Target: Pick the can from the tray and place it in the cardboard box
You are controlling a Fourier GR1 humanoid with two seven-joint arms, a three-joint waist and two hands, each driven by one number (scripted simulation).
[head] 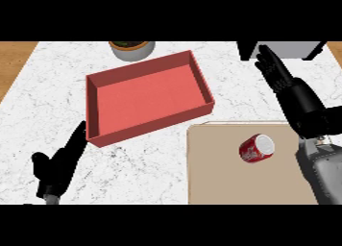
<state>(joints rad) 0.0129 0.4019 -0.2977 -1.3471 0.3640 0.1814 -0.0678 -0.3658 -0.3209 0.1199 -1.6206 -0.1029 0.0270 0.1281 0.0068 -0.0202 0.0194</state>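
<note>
A red can (257,148) with a white top stands upright on the tan tray (216,178) at the lower right. The red open box (145,97) sits tilted on the marble counter, up and left of the tray. My right hand (300,103) hovers above the tray's right edge with fingers straight, pointing away from me, to the right of the can and not touching it. At the lower left, my left hand (60,166) stays open with fingers pointing up, just below the box's near left corner.
A grey pot (132,49) with soil stands at the counter's far edge behind the box. A dark and grey appliance (287,49) sits at the far right. Wooden floor shows past both counter sides.
</note>
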